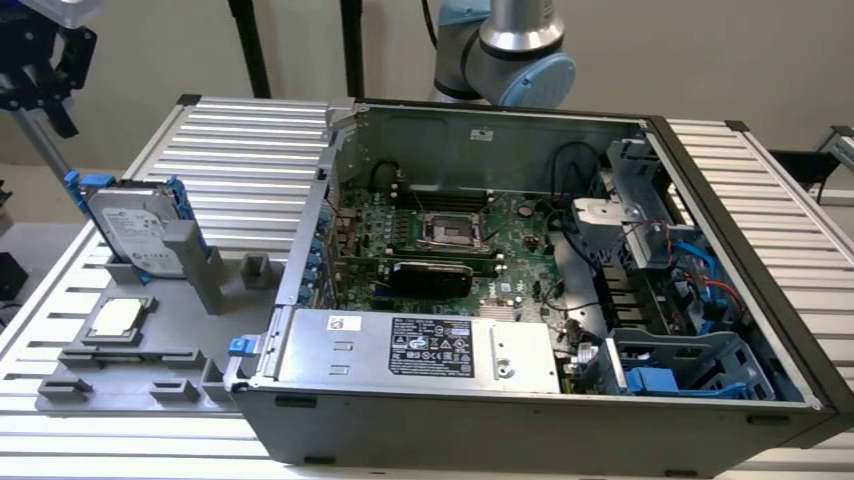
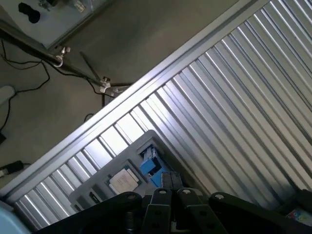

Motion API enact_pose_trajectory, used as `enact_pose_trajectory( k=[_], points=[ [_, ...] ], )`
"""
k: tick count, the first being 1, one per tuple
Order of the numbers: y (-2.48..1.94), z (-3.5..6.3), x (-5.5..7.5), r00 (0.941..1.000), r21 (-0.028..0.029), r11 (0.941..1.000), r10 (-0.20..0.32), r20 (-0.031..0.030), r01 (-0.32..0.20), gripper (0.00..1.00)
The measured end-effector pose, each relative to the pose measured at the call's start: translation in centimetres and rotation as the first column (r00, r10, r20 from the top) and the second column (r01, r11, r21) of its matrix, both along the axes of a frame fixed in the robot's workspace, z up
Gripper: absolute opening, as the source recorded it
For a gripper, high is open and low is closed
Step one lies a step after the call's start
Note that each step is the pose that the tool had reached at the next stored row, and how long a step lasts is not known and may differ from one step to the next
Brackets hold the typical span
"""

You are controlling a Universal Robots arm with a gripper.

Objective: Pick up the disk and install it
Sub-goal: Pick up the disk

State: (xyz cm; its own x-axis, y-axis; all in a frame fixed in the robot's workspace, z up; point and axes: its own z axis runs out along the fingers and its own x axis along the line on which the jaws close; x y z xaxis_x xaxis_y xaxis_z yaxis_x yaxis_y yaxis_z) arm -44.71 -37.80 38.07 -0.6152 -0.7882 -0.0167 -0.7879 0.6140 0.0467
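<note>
Exterior view of a ribbed metal counter (image 1: 254, 140) carrying an open computer case (image 1: 534, 435). At the exterior view's left, just beside the case, a grey holder (image 1: 134, 365) rests on the counter. The disk (image 1: 134, 228) stands upright in a slot of it, leaning a little, with 2 blue rails along its sides. A small square chip (image 1: 118, 318) lies flat on the holder near the disk. The robot arm (image 1: 514, 45) rises behind the case, and its black jaws hang in the upper corner at the exterior view's left, above the disk and well apart from it. Wrist view, looking down past the jaws: they are pressed together with nothing between them, and below lie the holder, the chip and a blue rail of the disk. Judged from this, the pickup step is in hand but no grasp is made, and installing is not begun. A grasp would call for the jaws to spread, line up with the disk's upper edge and descend without knocking the chip. Inside the case, at the exterior view's right, a blue-grey cage (image 1: 694, 365) may be the bay, though that is uncertain.
</note>
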Motion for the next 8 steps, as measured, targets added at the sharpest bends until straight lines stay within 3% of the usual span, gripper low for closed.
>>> enact_pose_trajectory(
  k=[4, 8],
  points=[
    [0.0, -0.16, 0.1, 0.9982, 0.0001, 0.9982, 0.06, 0.0, -0.06, 0.11],
    [0.0, -0.32, 0.2, 0.9927, 0.0, 0.9927, 0.121, 0.0, -0.121, 0.11]
  ],
)
